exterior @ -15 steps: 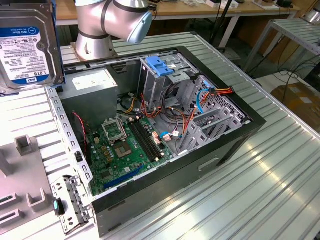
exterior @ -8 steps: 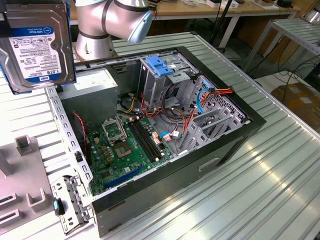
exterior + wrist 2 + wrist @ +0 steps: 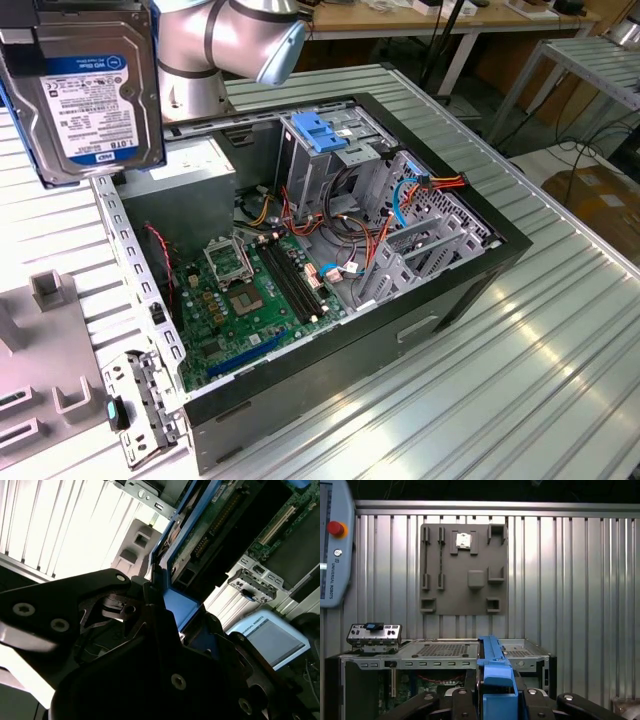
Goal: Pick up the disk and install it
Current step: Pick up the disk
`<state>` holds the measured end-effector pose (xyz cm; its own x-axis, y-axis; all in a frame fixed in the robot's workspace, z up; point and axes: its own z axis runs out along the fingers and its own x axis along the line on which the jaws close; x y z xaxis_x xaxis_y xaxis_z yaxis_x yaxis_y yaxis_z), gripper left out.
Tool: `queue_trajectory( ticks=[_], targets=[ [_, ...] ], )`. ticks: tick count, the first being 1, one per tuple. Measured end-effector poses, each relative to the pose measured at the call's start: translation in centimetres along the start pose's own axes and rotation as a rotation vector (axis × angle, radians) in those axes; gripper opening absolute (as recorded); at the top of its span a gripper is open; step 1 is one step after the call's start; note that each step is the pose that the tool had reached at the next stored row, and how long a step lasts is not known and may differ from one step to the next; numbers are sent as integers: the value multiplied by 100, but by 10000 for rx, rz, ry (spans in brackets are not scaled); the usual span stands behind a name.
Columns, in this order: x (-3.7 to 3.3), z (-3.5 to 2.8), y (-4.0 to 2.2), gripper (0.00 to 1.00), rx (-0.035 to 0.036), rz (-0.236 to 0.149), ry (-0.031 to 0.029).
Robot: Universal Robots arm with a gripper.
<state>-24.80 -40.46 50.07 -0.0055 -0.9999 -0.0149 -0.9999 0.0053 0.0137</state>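
Aloft, one disk (image 3: pixel 85 95) sits clamped in the one pincer (image 3: pixel 495 696).

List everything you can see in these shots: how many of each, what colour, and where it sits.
disk: one, silver-black, blue-and-white label, blue side rails; held aloft, exterior view's upper left.
computer case: one, black, open; lying on the table, centre.
motherboard: one, green; on the case floor.
bracket: one, blue; on the drive cage at the case's far end.
power-supply box: one, grey; in the case corner near the disk.
fixture plate: one, grey; on the table beside the case.
teach pendant: one, pale, red button; on the table.
table: one, ribbed silver.
arm: one, silver-grey; exterior view's top.
gripper: one, black; shut on the disk.
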Motion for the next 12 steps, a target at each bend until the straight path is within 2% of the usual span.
queue_trajectory(
  ticks=[4, 12],
  targets=[
    [11, 3, -71, 37, 0, -4, 10],
    [39, 10, -278, 37, -1, -38, 17]
  ],
)
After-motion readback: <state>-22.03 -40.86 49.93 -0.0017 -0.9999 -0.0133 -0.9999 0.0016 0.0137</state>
